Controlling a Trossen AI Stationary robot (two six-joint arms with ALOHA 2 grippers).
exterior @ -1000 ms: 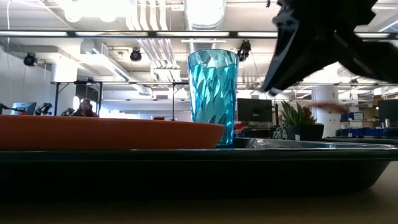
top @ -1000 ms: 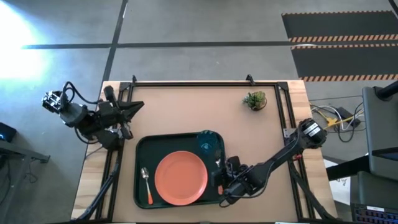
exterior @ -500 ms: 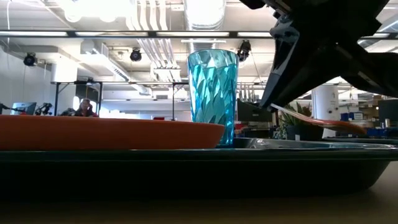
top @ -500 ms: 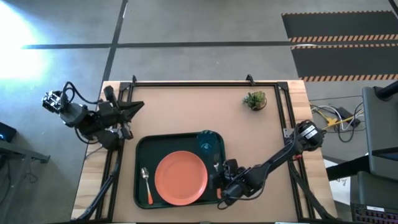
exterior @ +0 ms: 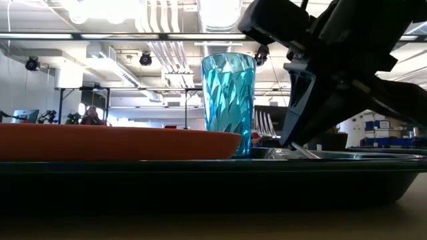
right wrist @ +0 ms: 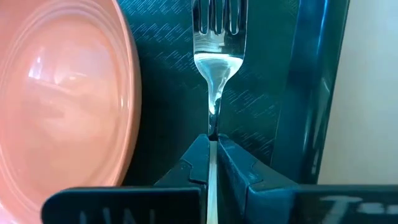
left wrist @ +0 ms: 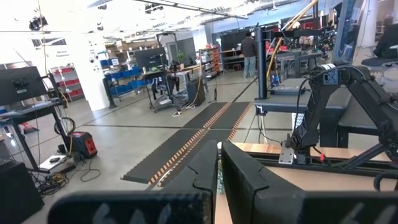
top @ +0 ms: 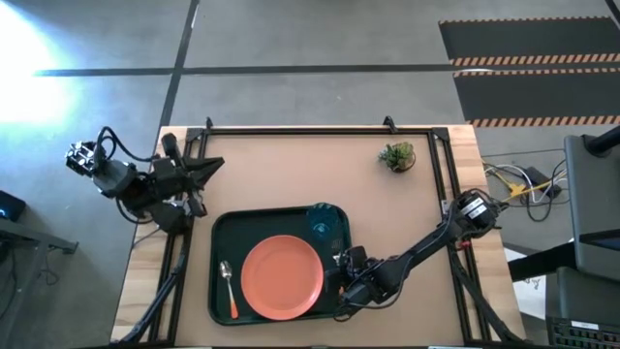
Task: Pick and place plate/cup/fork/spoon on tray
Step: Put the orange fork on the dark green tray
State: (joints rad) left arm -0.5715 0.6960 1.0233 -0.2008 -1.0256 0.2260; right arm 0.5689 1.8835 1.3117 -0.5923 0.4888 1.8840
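The dark green tray [top: 221,233] lies at the table's near middle. On it are the orange-red plate [top: 282,276], the spoon [top: 228,287] to the plate's left, and the teal cup [top: 323,225], standing upright at the far right corner [exterior: 228,100]. My right gripper [top: 343,282] is low over the tray's right strip, between the plate and the rim, shut on the fork [right wrist: 216,37]. My left gripper [top: 211,166] waits at the table's far left with its fingers close together [left wrist: 219,180]. My right gripper pinches the fork's thin metal neck [right wrist: 212,124] between its two fingers, just behind the tines. The fork sticks out ahead of the fingers, along them, tines [right wrist: 216,15] toward the table's far edge. The fingers hide part of the handle. I cannot tell whether the tines touch the tray floor.
A small green potted plant [top: 397,155] stands at the table's far right. The tray's raised right rim [right wrist: 308,93] runs close beside the fork and the plate's edge [right wrist: 127,93] is on its other side. Bare tabletop lies beyond the tray to the far side.
My right gripper has come down and a little toward the table's left with the fork, from above the tray's right rim into the strip beside the plate. The fork, held higher before, is now low over the tray floor.
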